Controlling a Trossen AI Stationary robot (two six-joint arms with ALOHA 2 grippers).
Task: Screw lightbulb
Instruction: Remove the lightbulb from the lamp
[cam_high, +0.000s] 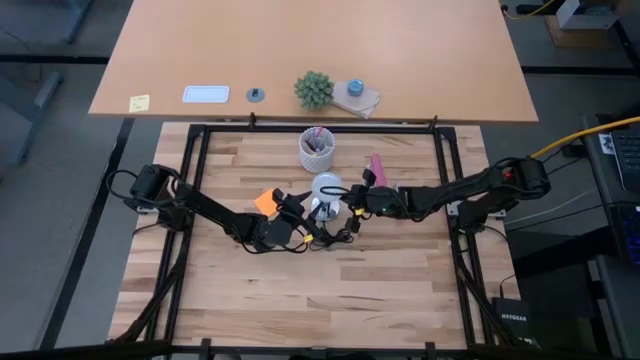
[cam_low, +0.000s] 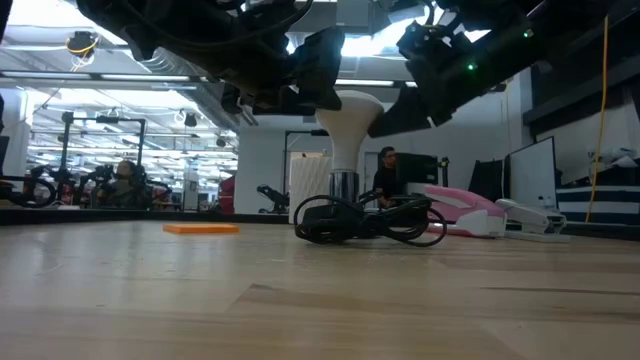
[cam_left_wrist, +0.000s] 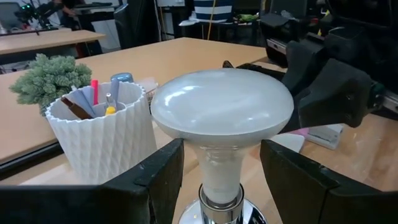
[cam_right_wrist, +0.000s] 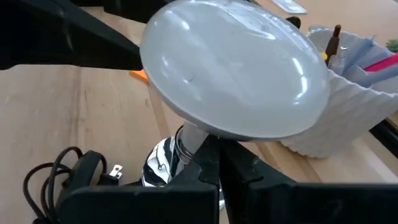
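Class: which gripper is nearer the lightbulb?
Left. The left gripper straddles the lightbulb's neck, fingers open either side. The right gripper sits shut beside the neck.

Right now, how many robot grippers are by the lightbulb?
2: the left gripper straddles the lightbulb neck, open; the right gripper sits shut beside the neck.

The lightbulb (cam_high: 326, 188) is small, white and funnel-shaped, with a broad rounded dome narrowing to a slim neck. It stands upright, dome up, its narrow base seated in a shiny silvery fitting (cam_left_wrist: 217, 213) near the middle of the bench (cam_high: 330, 300), at six o'clock from the white ribbed cup (cam_high: 318, 150).
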